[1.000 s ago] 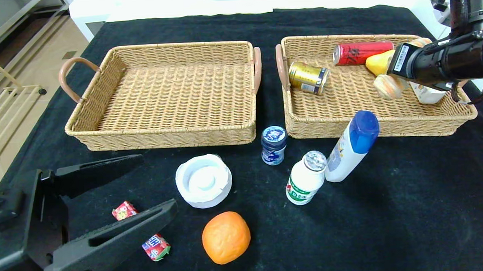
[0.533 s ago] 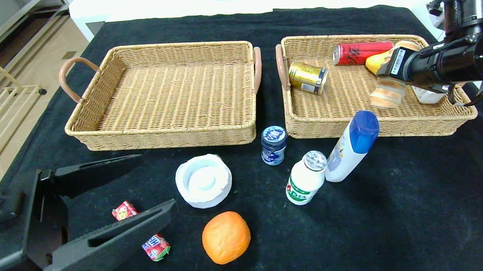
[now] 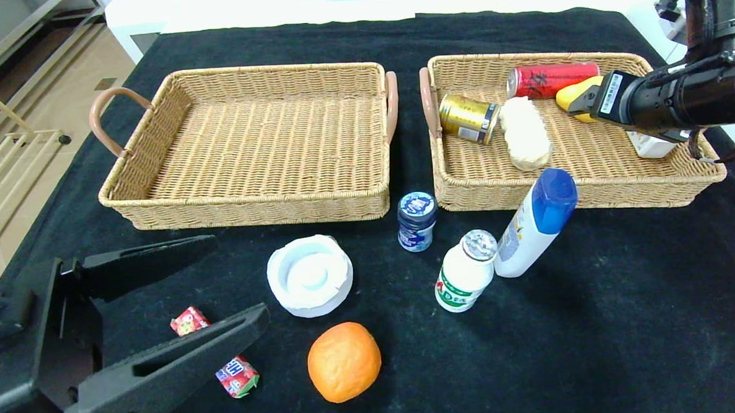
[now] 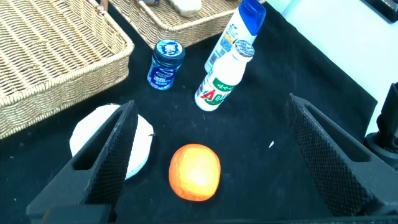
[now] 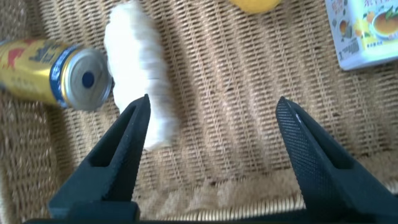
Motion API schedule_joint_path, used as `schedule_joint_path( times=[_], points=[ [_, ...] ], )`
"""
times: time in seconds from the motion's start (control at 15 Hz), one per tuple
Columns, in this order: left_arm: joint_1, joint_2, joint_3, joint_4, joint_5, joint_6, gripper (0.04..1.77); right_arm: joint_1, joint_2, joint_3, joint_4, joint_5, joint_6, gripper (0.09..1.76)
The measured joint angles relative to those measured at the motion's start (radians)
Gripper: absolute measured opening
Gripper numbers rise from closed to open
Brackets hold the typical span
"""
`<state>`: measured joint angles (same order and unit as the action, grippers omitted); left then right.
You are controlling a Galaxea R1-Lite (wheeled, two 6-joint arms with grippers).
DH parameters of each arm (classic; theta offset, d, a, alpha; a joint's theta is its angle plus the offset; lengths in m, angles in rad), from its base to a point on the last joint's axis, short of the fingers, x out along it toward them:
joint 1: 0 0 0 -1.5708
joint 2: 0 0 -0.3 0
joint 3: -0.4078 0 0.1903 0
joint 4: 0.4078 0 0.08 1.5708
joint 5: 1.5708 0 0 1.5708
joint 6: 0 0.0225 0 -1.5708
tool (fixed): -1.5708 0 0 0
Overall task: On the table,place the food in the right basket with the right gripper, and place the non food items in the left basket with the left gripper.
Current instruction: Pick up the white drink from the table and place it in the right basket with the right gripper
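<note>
My right gripper (image 5: 211, 118) is open and empty above the floor of the right basket (image 3: 581, 196). A pale bread roll (image 3: 525, 131) lies in that basket beside a gold can (image 3: 469, 118); the roll also shows in the right wrist view (image 5: 134, 81). My left gripper (image 3: 237, 277) is open and empty at the table's front left, left of an orange (image 4: 196, 172). On the table stand the orange (image 3: 344, 361), a white round dish (image 3: 309, 276), a small blue jar (image 3: 416, 220), a green-labelled white bottle (image 3: 465, 278) and a blue-capped white bottle (image 3: 535, 221).
The left basket (image 3: 243, 199) holds nothing. The right basket also holds a red can (image 3: 551, 79), a yellow fruit (image 3: 570, 95) and a white carton (image 5: 364, 31). Two red candies (image 3: 189, 320) (image 3: 238, 376) lie by my left gripper.
My right gripper has let go of the bread roll. The roll dropped and rolled left to rest beside the gold can. The left arm has not moved.
</note>
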<state>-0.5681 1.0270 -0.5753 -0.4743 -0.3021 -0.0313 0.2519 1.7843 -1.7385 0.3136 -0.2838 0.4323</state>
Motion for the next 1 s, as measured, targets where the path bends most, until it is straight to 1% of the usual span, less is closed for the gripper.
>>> schedule_joint_path(
  times=[0.13, 0.33, 0.47, 0.8, 1.0],
  points=[
    [0.000, 0.000, 0.000, 0.000, 0.000, 0.000, 1.72, 0.020, -0.054, 0.079, 0.000, 0.000, -0.003, 1.54],
    [0.000, -0.002, -0.001, 0.000, 0.000, 0.000, 1.72, 0.063, -0.170, 0.255, -0.005, 0.000, -0.030, 1.59],
    [0.000, -0.002, -0.001, 0.000, 0.004, 0.001, 1.72, 0.105, -0.264, 0.373, -0.006, 0.000, -0.039, 1.62],
    [0.000, -0.003, -0.001, 0.000, 0.004, 0.002, 1.72, 0.191, -0.480, 0.605, -0.008, 0.004, -0.082, 1.66],
    [0.000, -0.001, -0.001, 0.000, 0.004, 0.002, 1.72, 0.271, -0.586, 0.740, -0.008, 0.010, -0.088, 1.68]
  ],
)
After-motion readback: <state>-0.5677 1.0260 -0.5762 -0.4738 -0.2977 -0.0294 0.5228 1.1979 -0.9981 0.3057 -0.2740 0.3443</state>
